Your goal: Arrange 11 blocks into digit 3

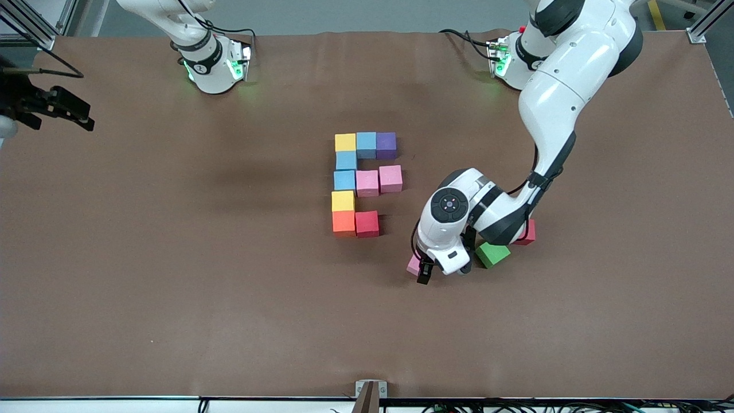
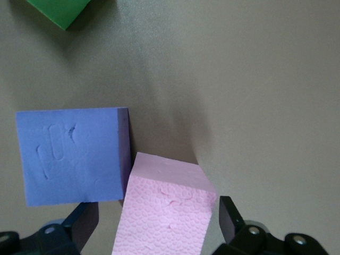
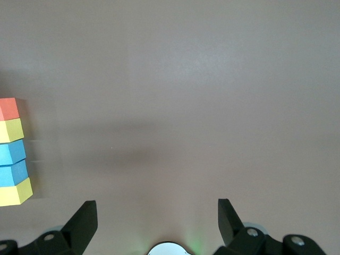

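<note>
The digit 3 lies mid-table as several touching blocks: yellow, blue and purple in the row nearest the arms, pink ones in the middle row, orange and red in the row nearest the front camera. My left gripper is low over a loose pink block, open, with a finger on each side and small gaps showing. A blue-violet cube touches that pink block. My right gripper waits open and empty near the right arm's end of the table.
A green cube sits beside my left hand, and a red cube lies half hidden under the left forearm. The green cube also shows in the left wrist view. The right gripper hangs at the table's edge.
</note>
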Robot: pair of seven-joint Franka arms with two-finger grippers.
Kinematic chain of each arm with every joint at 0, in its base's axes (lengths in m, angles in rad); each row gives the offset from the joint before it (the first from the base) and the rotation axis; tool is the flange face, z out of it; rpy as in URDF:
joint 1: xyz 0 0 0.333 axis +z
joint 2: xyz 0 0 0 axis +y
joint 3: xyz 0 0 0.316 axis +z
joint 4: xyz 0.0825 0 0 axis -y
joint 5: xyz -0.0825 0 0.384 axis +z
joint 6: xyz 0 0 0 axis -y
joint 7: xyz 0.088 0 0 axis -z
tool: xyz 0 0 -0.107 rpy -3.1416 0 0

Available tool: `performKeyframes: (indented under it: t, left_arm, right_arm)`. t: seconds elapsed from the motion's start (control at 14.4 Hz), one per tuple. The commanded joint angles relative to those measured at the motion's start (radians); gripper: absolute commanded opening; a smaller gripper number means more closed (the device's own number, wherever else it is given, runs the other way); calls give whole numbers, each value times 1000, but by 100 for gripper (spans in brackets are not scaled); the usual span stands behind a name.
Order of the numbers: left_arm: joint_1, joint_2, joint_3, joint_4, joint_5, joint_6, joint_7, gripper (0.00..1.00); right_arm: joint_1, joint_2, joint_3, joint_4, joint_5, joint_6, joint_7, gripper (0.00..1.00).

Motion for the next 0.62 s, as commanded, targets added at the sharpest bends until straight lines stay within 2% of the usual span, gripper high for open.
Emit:
performKeyframes:
  t: [0.0,0.21,0.28,0.42,0.48,0.55]
  left_arm:
    - [2,8,0,-11,23,37,76,100]
    - [-1,11,17,-11,23,53,127,99]
    - [1,11,17,-13,23,53,137,88]
    - [2,8,17,-15,21,53,131,45]
    - [4,5,17,-16,17,50,127,30]
    - [2,1,17,-16,6,44,122,29]
  right_arm:
    - [-8,-25,-2,-34,13,22,-9,100]
    - [-8,-21,0,-6,14,-1,0,100]
    - [-5,-20,0,-4,14,1,2,100]
    - [-6,-18,1,-3,16,6,2,100]
    - [-5,-18,1,-3,16,6,2,100]
    - [-4,-18,1,-3,16,1,2,100]
